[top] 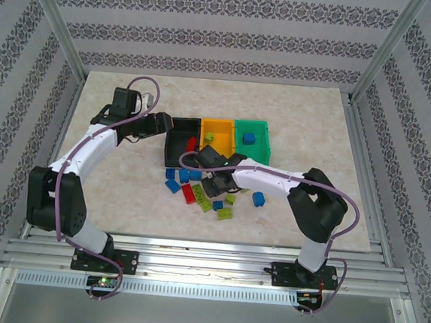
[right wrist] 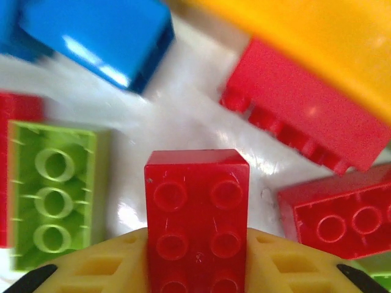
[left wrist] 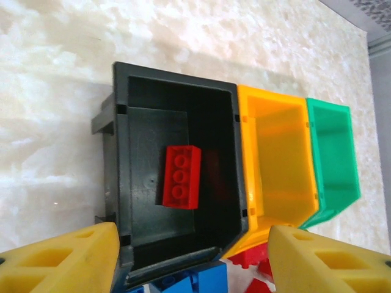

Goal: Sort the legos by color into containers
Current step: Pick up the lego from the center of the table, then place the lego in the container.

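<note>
From above, three bins stand side by side at mid-table: black bin (top: pixel 172 152), orange-yellow bin (top: pixel 219 122), green bin (top: pixel 253 122). A lime brick (top: pixel 209 137) lies in the orange-yellow one and a blue brick (top: pixel 248 139) in the green one. The loose legos (top: pixel 191 186) cluster just in front. The right gripper (top: pixel 217 183) is down among them, and the left gripper (top: pixel 166 123) is at the black bin's left edge. Bare table (top: pixel 115 190) opens left of the pile.

The left wrist view adds a flat red brick (left wrist: pixel 181 177), hollow underside up on the black bin's floor. The yellow fingers (left wrist: pixel 67 259) are spread wide, holding nothing.

The right wrist view shows the right gripper clenched on the clamped red brick (right wrist: pixel 197 207), studs facing the camera. A green neighbour (right wrist: pixel 55 195) lies close on its left and other red bricks (right wrist: pixel 305 116) crowd its right.
</note>
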Robot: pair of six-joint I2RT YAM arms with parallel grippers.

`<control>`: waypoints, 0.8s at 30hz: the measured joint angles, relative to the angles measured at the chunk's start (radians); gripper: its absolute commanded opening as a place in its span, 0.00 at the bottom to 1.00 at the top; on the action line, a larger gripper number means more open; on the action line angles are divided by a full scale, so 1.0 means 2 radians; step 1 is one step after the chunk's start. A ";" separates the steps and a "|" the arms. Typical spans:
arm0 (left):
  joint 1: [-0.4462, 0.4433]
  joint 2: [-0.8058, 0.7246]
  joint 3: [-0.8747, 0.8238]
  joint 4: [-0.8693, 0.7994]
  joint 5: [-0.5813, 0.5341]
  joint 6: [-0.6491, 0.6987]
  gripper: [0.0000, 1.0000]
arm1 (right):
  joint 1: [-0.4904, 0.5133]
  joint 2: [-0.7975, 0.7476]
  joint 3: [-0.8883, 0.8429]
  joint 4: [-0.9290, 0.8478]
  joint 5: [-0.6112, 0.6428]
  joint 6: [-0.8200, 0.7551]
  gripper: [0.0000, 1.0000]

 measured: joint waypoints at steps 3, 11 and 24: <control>0.000 -0.002 0.000 0.000 -0.020 0.000 0.66 | -0.005 -0.006 0.033 0.006 -0.010 0.000 0.40; 0.001 -0.009 0.000 0.000 -0.039 -0.003 0.66 | -0.041 0.049 0.184 0.033 -0.050 0.003 0.46; 0.001 -0.009 0.000 0.000 -0.035 -0.012 0.66 | -0.046 0.079 0.187 0.049 -0.079 0.012 0.52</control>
